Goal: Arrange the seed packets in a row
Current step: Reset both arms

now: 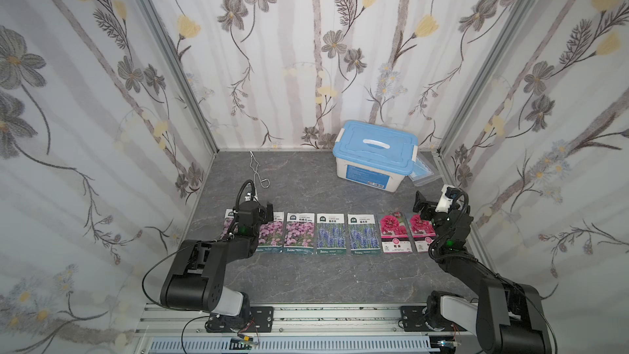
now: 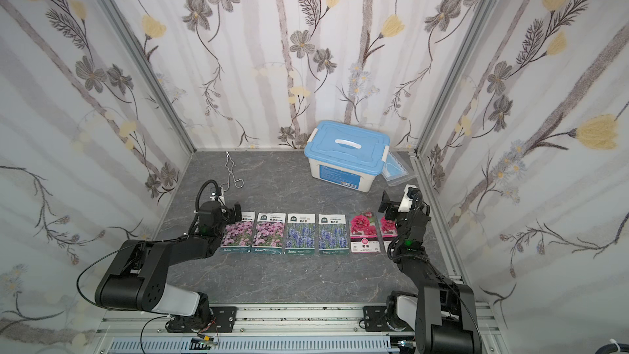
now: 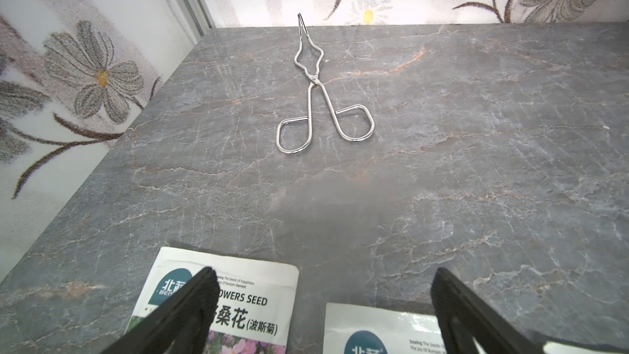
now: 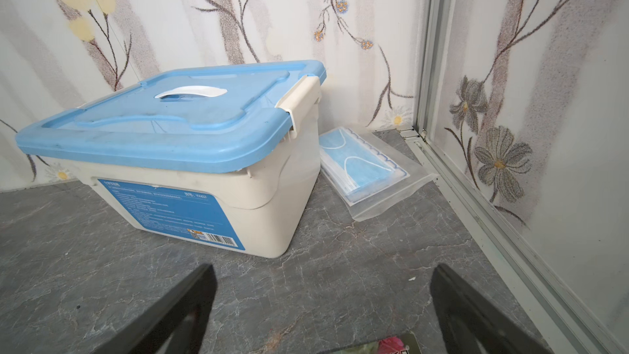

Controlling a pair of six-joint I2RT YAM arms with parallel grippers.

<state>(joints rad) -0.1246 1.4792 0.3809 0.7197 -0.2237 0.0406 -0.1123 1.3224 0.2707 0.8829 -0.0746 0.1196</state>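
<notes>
Several seed packets lie face up in one row across the grey table in both top views. Pink-flower packets (image 1: 299, 236) are at the left end, two lavender ones (image 1: 330, 238) in the middle and two magenta carnation ones (image 1: 393, 233) at the right. My left gripper (image 1: 265, 212) hovers open over the far edge of the left-end packets, and the arm hides part of them. The left wrist view shows its gripper (image 3: 325, 277) open above a pink-flower packet (image 3: 252, 301) and its neighbour (image 3: 381, 332). My right gripper (image 4: 323, 274) is open and empty over the last carnation packet (image 4: 391, 345).
A white box with a blue lid (image 1: 374, 158) stands at the back right. A clear pouch of blue masks (image 1: 422, 173) lies beside it, by the right wall. Metal tongs (image 1: 257, 171) lie at the back left. Flowered walls close three sides.
</notes>
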